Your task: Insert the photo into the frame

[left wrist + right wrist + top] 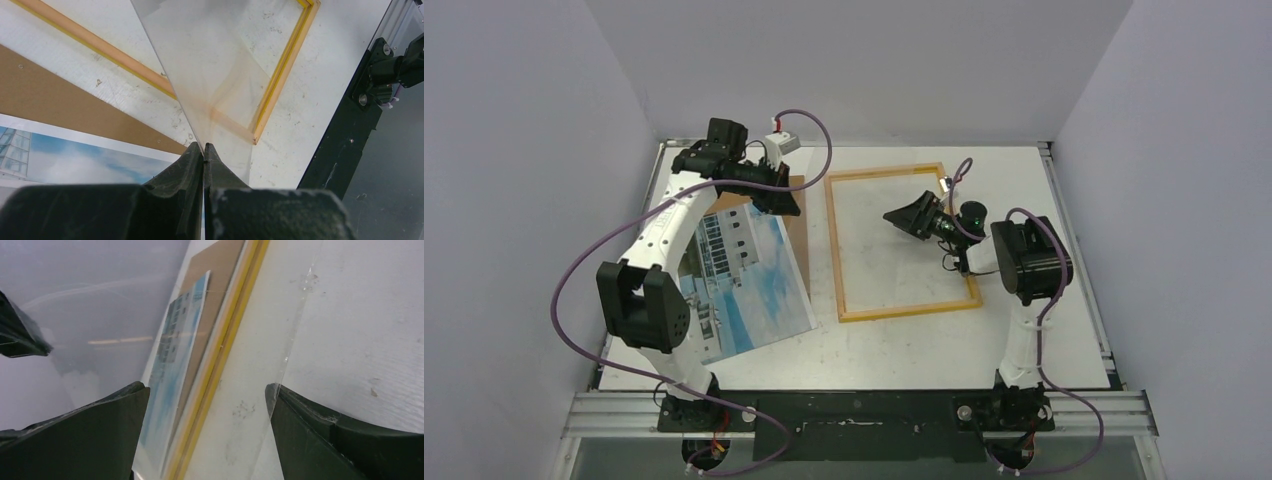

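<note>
Your left gripper (204,146) pinches a clear pane (215,60) above the frame (906,307); right gripper (206,390) stands wide. The photo (754,290) lies at the table's (924,350) left edge. Next, likely: pass pane to right gripper.

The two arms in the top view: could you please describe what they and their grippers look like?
Both the left arm and the right arm have white links and chunky black joint housings. A thin purple cable loops loosely along each. The left gripper and the right gripper have black, tapering, wedge-shaped fingers. No markings are legible.
</note>
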`<state>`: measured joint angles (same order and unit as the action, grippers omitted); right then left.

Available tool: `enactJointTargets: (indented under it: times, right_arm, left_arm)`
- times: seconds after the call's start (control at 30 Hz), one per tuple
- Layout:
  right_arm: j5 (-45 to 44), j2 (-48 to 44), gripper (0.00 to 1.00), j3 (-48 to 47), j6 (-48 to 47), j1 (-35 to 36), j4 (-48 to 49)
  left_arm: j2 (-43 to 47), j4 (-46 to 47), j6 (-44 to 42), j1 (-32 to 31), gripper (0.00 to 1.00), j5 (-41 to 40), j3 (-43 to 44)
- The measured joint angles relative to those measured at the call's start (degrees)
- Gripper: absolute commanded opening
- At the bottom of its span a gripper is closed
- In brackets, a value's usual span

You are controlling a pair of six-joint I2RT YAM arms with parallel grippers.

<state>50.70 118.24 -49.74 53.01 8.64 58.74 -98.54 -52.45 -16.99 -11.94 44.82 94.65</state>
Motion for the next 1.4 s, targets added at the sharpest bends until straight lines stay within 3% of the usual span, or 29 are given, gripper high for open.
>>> enactJointTargets:
  times: [0.1,0.2,0.37,0.63,0.73,0.77,0.83,0.9,1.0,1.2,1.4]
  right_arm:
    - [1.77,3.82,0.87,0.24,9.51,-0.02,12.15]
    - [3.21,6.08,0.82,0.26,16.46,-0.70,18.05]
    - [5.25,6.23,0.61,0.26,22.18,-0.72,23.23]
    - [7.48,5.09,0.16,1.36,27.96,-0.79,25.18]
    - [8.24,2.01,0.10,3.41,28.46,-1.36,25.16]
    - [8.33,0.50,0.09,4.04,27.98,-1.79,25.05]
    - [8.79,-3.04,0.09,4.85,26.49,-2.58,23.91]
    - [8.92,-8.55,0.09,4.74,23.37,-3.78,18.47]
    - [8.90,-17.75,0.08,1.07,14.38,-6.03,1.66]
    - [3.19,-28.85,0.07,-14.84,-3.72,-10.86,-33.90]
    - [-5.03,-35.91,0.06,-21.97,-12.59,-14.71,-54.14]
  left_arm:
    - [0.31,-0.17,0.04,0.04,0.00,-0.02,0.00]
    - [0.72,-0.11,0.07,0.02,0.00,-0.07,0.00]
    - [0.94,0.04,0.26,0.04,0.00,-0.09,-0.02]
    - [1.07,3.28,2.64,0.07,0.00,-1.79,-1.81]
    - [1.16,5.33,4.26,0.11,0.17,-3.63,-3.26]
    - [1.16,6.12,4.81,0.13,0.33,-4.55,-3.65]
    - [1.18,7.89,5.97,0.20,0.55,-6.32,-4.35]
    - [1.22,9.62,7.58,0.20,0.64,-8.26,-5.22]
    - [1.36,12.41,10.03,0.17,0.73,-11.41,-7.04]
    - [1.22,16.63,14.01,-0.13,0.75,-18.21,-9.60]
    - [-2.69,20.22,17.77,-4.66,0.74,-23.43,-10.10]
